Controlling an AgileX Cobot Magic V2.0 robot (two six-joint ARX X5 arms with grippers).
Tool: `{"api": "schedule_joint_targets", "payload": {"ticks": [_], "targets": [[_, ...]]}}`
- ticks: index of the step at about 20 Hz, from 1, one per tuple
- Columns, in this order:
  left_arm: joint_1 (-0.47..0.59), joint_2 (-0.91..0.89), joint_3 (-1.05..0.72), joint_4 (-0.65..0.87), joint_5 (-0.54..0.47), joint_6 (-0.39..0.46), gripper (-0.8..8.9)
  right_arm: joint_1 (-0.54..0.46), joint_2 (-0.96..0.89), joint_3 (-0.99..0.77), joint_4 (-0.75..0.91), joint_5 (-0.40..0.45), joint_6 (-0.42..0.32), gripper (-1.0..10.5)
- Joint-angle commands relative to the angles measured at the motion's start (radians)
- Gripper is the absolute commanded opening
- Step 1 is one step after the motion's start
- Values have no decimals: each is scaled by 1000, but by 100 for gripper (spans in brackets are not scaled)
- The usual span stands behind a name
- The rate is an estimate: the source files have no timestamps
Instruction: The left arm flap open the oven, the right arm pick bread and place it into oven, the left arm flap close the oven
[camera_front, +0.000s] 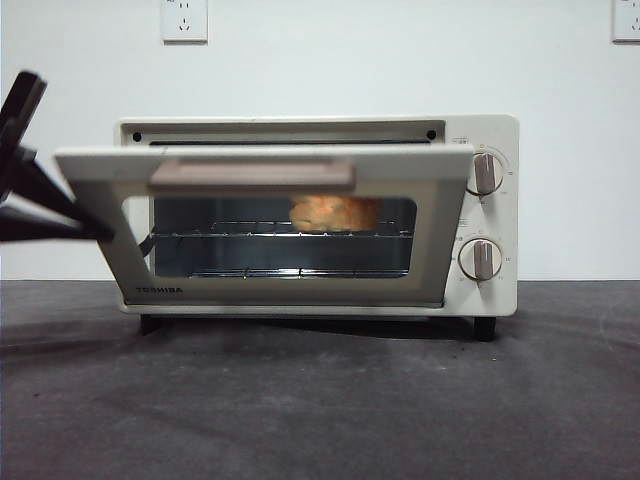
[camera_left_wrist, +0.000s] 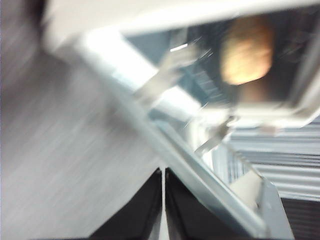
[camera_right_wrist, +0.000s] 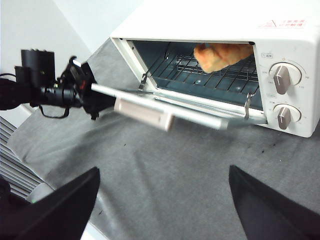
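Observation:
The cream-white oven (camera_front: 495, 135) stands on the dark table with its door (camera_front: 430, 230) half raised, tilted between flat and upright. The bread (camera_front: 333, 212) lies on the wire rack (camera_front: 250, 238) inside, toward the knob side, also seen as the bread (camera_right_wrist: 222, 54) and a blurred bread (camera_left_wrist: 247, 50). My left gripper (camera_front: 100, 232) is shut and presses against the door's left edge; the left gripper (camera_right_wrist: 92, 97) touches the door's corner, and its jaws (camera_left_wrist: 163, 172) meet under the door frame. My right gripper (camera_right_wrist: 165, 200) is open and empty, well back from the oven.
Two beige knobs (camera_front: 485, 175) sit on the oven's right panel. The beige bar handle (camera_front: 250, 176) runs along the door's top edge. A white wall with sockets (camera_front: 184, 20) stands behind the oven. Dark grey tabletop (camera_front: 320, 400) spreads in front.

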Motion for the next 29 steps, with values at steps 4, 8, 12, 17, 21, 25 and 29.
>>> {"api": "schedule_joint_targets", "payload": {"ticks": [4,8,12,17,21,25,29], "targets": [[-2,10,70,181,-26,-185,15,5,4,18,14,28,2,414],[-2,3,117,212,-6,-218,15,5,5,18,15,31,-2,414],[-7,-35,129,207,41,-217,15,5,5,18,15,31,-10,414],[-6,-161,137,69,45,-124,16,5,5,18,17,31,-16,414],[2,-279,161,-142,36,4,16,5,5,18,17,30,-16,414],[7,-417,203,-407,-23,175,16,5,5,18,17,23,-19,414],[7,-534,265,-688,-134,380,16,5,5,18,17,23,-32,414]]}}
